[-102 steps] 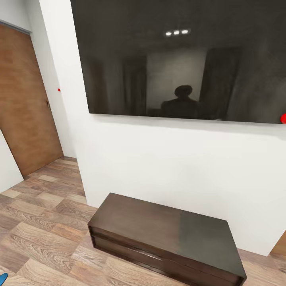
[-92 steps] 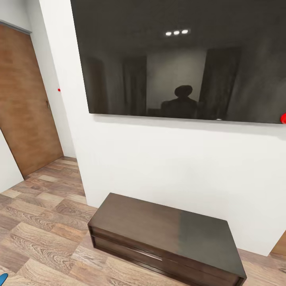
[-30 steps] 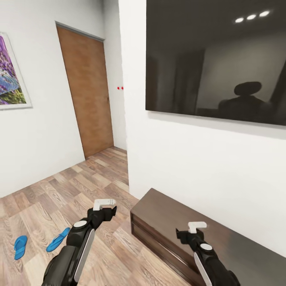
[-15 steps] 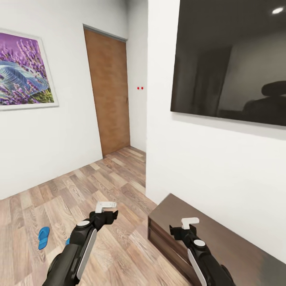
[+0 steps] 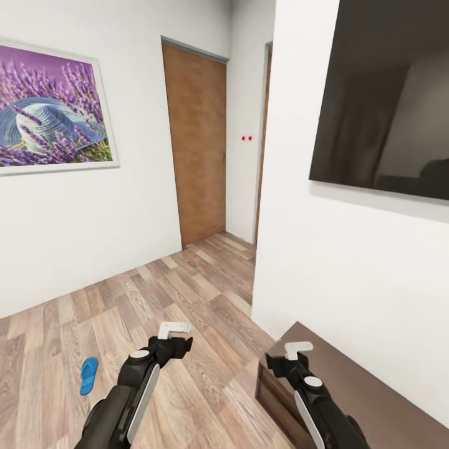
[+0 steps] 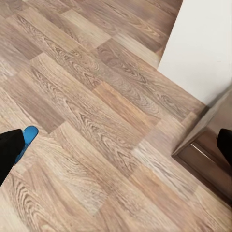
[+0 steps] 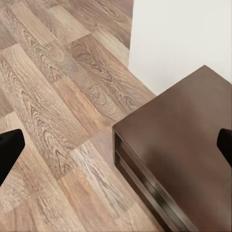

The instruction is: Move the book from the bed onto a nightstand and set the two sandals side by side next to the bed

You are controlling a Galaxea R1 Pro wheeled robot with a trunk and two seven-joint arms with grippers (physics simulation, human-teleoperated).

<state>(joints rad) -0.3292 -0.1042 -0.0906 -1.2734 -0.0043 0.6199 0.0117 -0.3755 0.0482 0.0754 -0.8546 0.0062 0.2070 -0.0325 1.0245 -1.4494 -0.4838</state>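
Though flat, blue sandal (image 5: 88, 375) on grainy planks (image 5: 187, 293)

One sandal (image 5: 88, 375) lies on the floor (image 5: 206, 293), left of the left arm. The bench (image 5: 368, 386) stands at right against the wall (image 5: 349, 268). A door (image 5: 199, 143) is set behind, with a picture (image 5: 53, 112) hung to its left.

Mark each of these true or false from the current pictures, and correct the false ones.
1. A blue sandal lies on the wood floor. True.
2. The left hand holds the sandal. False: it holds nothing, and the sandal lies apart from it on the floor.
3. The picture on the wall shows purple flowers. True.
4. The brown door stands wide open. False: it is closed.
5. The right hand is over the low dark bench. True.
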